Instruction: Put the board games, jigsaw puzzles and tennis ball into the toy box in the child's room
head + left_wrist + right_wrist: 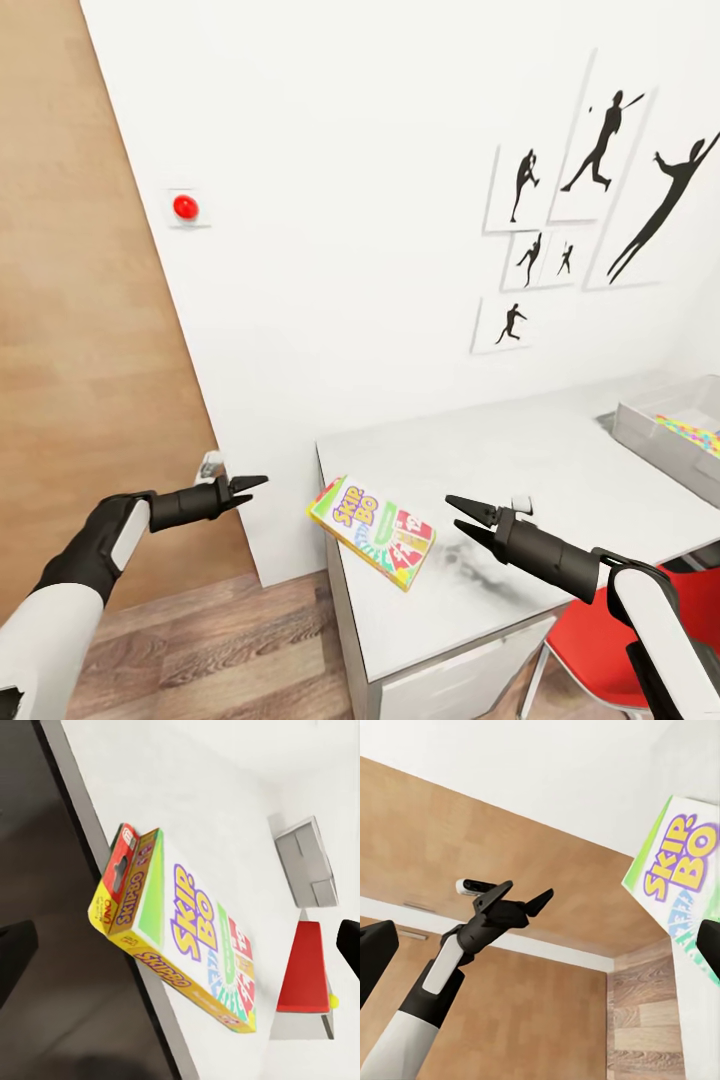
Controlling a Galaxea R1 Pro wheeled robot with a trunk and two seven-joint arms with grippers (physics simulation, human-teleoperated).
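My left gripper sat closest to me, low on the left, off the table's end and in front of the wooden door, its two fingers spread apart and holding nothing. I had it pointed across at the Skip-Bo box, which is why the left wrist view looked straight at the box hanging a corner over the table edge. That overhang seemed useful to me: it should give a finger room to get under the flat box.

Further right, the box lay flat on the pale top, between my two grippers and touching neither. My right gripper hovered just beside it above the table, fingers likewise parted and empty, aimed back toward the left one.

At the far right the toy box stood well apart from the game, with something many-coloured inside, probably a jigsaw puzzle, though the frame cut it off. A red chair stood below the table there.

My judgement was that the Skip-Bo box remained to be grasped and carried over.
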